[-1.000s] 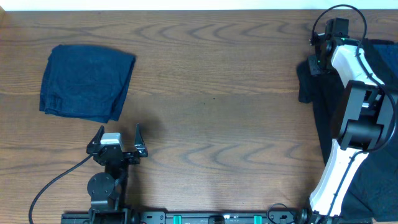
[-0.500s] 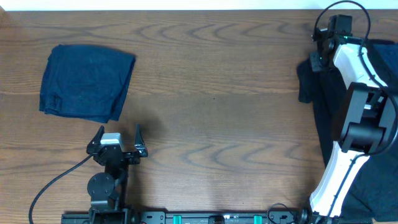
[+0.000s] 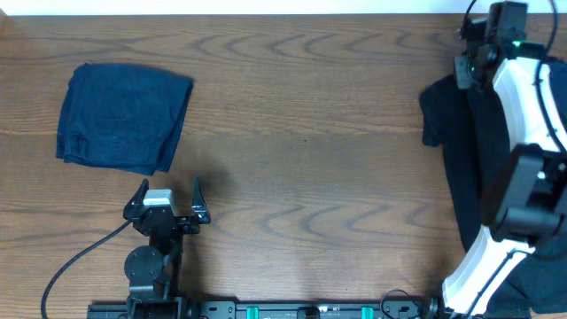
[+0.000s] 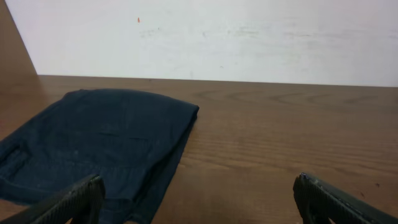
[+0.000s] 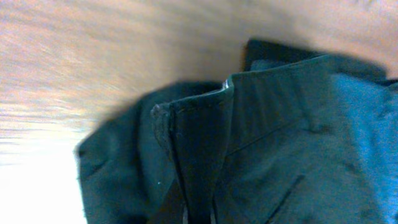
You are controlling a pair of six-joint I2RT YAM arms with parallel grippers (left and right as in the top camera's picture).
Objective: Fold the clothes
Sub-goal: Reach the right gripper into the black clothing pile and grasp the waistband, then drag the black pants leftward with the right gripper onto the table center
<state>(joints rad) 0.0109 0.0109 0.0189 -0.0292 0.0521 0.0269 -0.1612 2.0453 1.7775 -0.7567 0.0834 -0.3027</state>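
At the wooden table [image 3: 301, 133], my right arm [image 3: 523, 97] has lifted almost straight up over the last second, and the black garment [image 3: 461, 159], spread loose along the table's right side, has been lifted at its far end with it. I read this as the opening pull of the next fold: the cloth is being lifted off the table, and no crease has been laid in it yet.

The navy garment [image 3: 124, 117] lies at the far left, already folded into a compact rectangle and unmoved. It counts as done, so the black one is the work in hand.

My right gripper [image 3: 469, 73] is over the far edge of the black garment. The right wrist view shows a stitched hem [image 5: 186, 124] running straight down to my fingers at the bottom of the frame. The cloth is sharp while the wood behind it streaks, so I judge the jaws clenched on that hem and carrying it up. The contact itself is hidden at the frame's edge.

My left gripper [image 3: 166, 197] has not stirred. It waits near the front edge with its jaws spread wide, holding nothing, the navy garment [image 4: 106, 143] just ahead of it but apart from it.
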